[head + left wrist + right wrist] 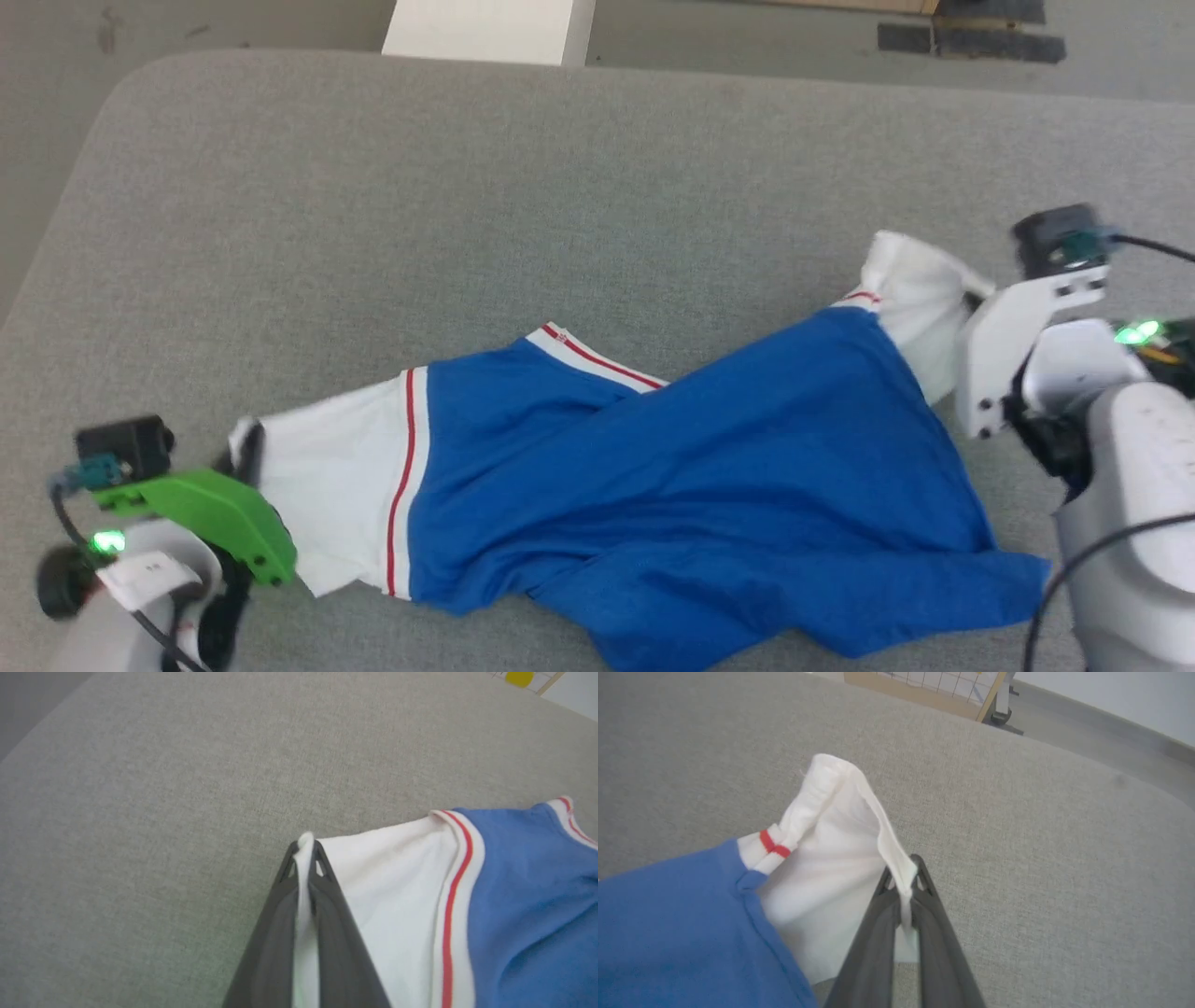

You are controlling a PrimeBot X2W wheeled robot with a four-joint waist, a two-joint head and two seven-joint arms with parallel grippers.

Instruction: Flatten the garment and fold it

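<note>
The left gripper (pixel 306 851) is clenched on the shirt (pixel 709 467), with the edge of one white sleeve (pixel 387 905) pinched between its dark fingers (pixel 275 933). In the head view it sits at 8 o'clock. The right gripper (pixel 906 872) is closed on the hem of the other white sleeve (pixel 831 868), at 3 o'clock in the head view. The shirt lies stretched between them on the gray padded surface (pixel 560 187). Its blue body is bunched and creased, and a loose part trails toward 5 o'clock. The red-striped collar trim (pixel 597 359) lies along the body's upper edge, toward 12 o'clock.
</note>
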